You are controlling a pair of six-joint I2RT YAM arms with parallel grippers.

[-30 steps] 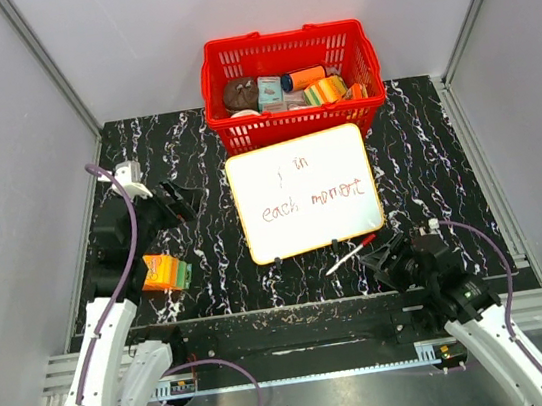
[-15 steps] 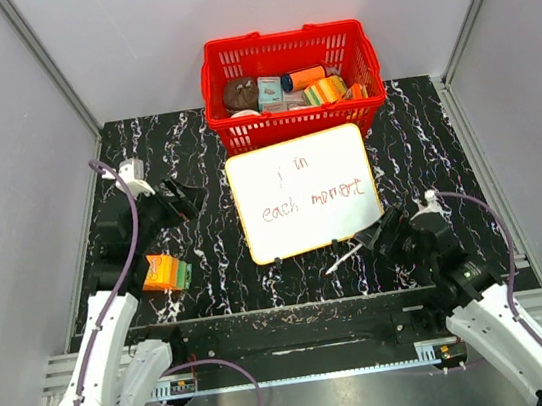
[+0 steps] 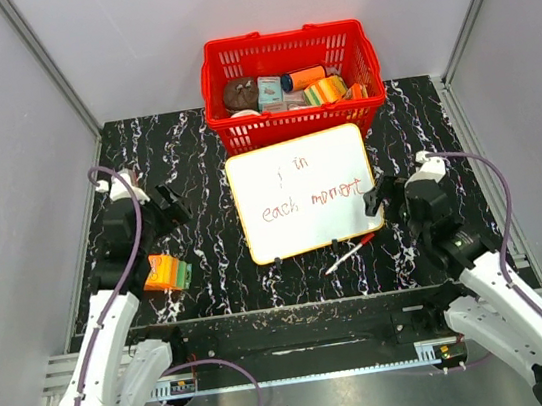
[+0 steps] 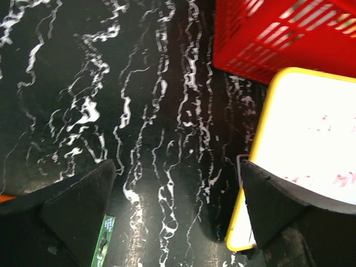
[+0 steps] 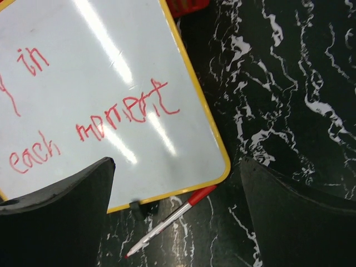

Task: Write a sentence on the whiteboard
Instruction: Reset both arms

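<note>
Red handwritten sentence (image 3: pixel 311 198) covers the yellow-rimmed white whiteboard (image 3: pixel 306 233); red-capped marker (image 3: pixel 350 254) lies at its five o'clock. Both jaws wide, empty. Writing seems finished; arms should retreat.

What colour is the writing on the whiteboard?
The writing is red, clearest in the right wrist view.

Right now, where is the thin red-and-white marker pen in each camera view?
Top external: the thin red-and-white marker pen lies low centre-right, just off the near right corner of the yellow-rimmed whiteboard.
Left wrist: not in it.
Right wrist: bottom centre, below that corner.
Shared landmark: the whiteboard's yellow rim.
</note>
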